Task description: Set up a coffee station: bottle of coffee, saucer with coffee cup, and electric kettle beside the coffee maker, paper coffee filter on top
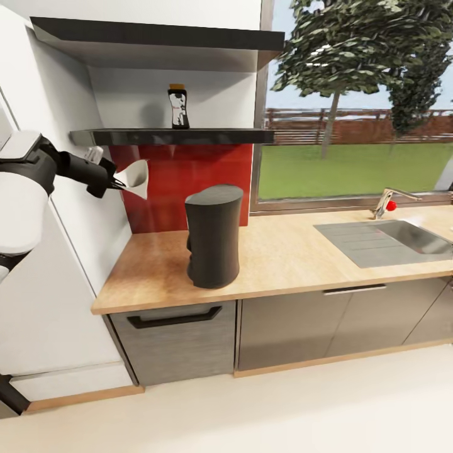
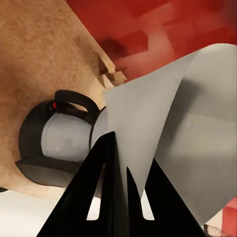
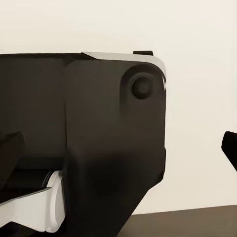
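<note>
The left gripper's 2 black fingers pinch the edge of the pale white-grey paper coffee filter, holding the cone in the air in front of the red backsplash, up and to the left of the tall matte dark-grey coffee maker. That machine stands on the light wood-grain kitchen countertop, and the small dark-brown bottle of coffee sits upright on the thin glossy black kitchen shelf above. The right wrist view shows a black robot housing against a white wall, and the right gripper's state cannot be told.
</note>
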You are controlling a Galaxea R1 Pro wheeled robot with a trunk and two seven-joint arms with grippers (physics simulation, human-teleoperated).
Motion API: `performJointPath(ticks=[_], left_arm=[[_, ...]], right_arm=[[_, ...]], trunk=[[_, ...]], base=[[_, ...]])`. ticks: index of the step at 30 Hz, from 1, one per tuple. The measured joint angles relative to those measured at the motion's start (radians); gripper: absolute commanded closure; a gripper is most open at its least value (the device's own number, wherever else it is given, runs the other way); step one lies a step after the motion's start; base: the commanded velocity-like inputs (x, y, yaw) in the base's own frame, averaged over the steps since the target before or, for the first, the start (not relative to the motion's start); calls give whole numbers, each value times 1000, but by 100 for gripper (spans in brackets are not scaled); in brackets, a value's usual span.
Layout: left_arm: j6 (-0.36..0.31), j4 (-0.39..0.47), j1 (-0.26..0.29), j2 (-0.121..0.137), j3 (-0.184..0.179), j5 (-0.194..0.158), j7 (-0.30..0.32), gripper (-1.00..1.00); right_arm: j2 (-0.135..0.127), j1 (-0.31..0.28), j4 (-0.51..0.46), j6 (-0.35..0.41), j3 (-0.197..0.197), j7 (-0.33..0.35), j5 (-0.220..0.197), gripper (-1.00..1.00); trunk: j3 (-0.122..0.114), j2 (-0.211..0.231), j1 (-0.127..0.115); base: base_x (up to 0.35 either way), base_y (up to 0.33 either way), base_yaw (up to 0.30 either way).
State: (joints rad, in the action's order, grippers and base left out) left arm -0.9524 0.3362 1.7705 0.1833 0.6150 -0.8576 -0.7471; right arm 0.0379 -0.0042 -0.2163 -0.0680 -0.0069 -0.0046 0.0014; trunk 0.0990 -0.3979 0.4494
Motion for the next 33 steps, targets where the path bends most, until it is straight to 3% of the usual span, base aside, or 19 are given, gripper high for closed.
performJointPath(ticks=[9, 17, 25, 33], left_arm=[[-1, 13, -13, 10, 0, -42, -27, 100], [-1, 14, -15, 10, -3, -48, -28, 100], [-1, 16, -15, 13, -3, -49, -29, 100], [-1, 16, -17, 16, -3, -47, -28, 100]], right_arm=[[-1, 0, 0, 0, 0, 0, 0, -100], [-1, 0, 0, 0, 0, 0, 0, -100], [-1, 0, 0, -1, 1, 1, 1, -100], [-1, 0, 0, -1, 1, 0, 1, -100]], trunk=[[0, 0, 0], [0, 0, 0], [0, 0, 0], [0, 0, 0]], base=[[0, 0, -244], [0, 0, -242], [8, 0, -36], [184, 0, -1]])
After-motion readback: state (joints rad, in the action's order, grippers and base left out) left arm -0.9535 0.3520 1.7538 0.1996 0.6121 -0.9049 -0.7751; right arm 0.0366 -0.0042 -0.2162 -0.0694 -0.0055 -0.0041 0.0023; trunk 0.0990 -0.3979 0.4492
